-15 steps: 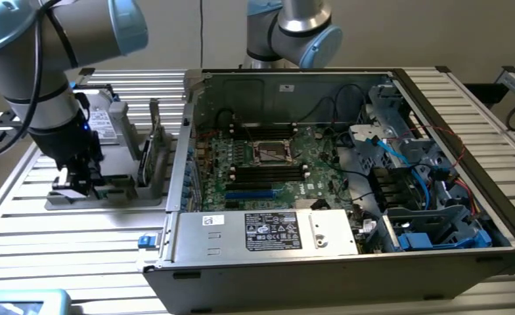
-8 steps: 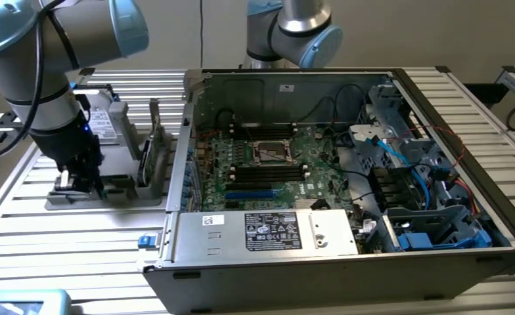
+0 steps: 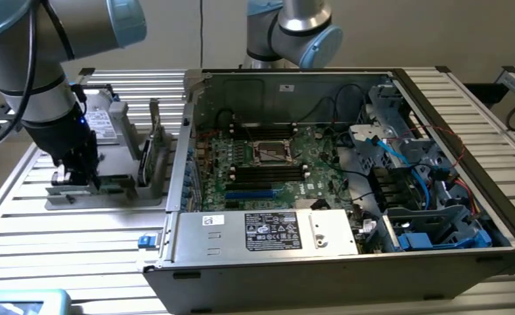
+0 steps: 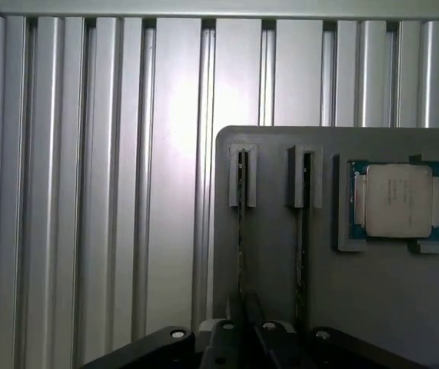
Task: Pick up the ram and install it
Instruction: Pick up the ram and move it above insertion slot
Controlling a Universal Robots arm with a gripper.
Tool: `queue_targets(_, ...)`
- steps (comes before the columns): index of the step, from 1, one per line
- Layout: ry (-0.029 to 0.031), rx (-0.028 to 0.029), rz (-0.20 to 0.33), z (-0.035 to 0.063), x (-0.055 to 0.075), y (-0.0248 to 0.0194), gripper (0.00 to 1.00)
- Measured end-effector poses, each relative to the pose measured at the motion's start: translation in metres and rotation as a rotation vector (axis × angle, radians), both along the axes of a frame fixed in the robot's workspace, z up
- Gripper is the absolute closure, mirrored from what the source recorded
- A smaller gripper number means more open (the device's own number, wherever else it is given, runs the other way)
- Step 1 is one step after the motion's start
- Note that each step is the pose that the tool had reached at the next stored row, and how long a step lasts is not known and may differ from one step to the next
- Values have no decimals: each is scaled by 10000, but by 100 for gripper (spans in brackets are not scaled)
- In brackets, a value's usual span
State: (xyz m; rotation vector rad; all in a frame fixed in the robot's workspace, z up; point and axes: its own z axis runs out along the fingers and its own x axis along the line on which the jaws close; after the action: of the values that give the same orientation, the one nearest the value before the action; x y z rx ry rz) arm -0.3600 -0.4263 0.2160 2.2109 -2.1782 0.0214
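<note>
Arm (image 3: pixel 29 79) comes down steep at the exterior view's left. Wrist is vertical and the gripper (image 3: pixel 71 177) points straight down into the grey holder (image 3: pixel 108 197).

On the wrist cam the gripper (image 4: pixel 244 330) has its fingers (image 4: pixel 261 346) pinched together on the ram (image 4: pixel 241 231). Ram sits edge-on in the holder's (image 4: pixel 388 307) slot farther from the CPU chip (image 4: pixel 396 201), far end seated in the slot's end bracket, so not lifted out yet. 2nd stick (image 4: pixel 302 231) is edge-on in the next slot, just beside, between the ram & the CPU chip.

Room to move: the holder's edge runs close along the ram's outer side, w/ bare table slats (image 4: pixel 111 192) beyond it. In the exterior view an upright card (image 3: pixel 157 154) stands in the holder between the gripper & the PC case (image 3: pixel 328 262). Case is open on top, motherboard (image 3: pixel 314 167) flat inside. Black memory slots (image 3: pixel 267 174) lie near the CPU socket (image 3: pixel 273 152). Cables & drive cages crowd the case toward the exterior view's right.

Everything rests on a ribbed aluminium table (image 3: pixel 65 230), plain beige wall behind.
</note>
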Motion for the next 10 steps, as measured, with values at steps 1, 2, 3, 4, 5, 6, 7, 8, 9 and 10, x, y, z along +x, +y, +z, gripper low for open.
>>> queue_targets(1, 0, 0, 0, 45, 0, 0, 88)
queue_targets(2, 1, 0, 0, 91, 0, 0, 88)
queue_targets(3, 2, -1, -1, 136, 0, 0, 88)
queue_targets(4, -1, 0, -1, 180, 0, 0, 88)
queue_targets(5, 0, 0, -1, 225, 0, 0, 88)
queue_targets(6, -1, 1, -1, 271, 0, 0, 88)
queue_targets(7, 0, 0, -1, 316, -1, 0, 88)
queue_targets(8, 1, -1, -1, 363, 0, 0, 88)
queue_targets(9, 0, -1, -1, 408, 0, 0, 88)
queue_targets(10, 0, -2, 0, 453, 0, 0, 88)
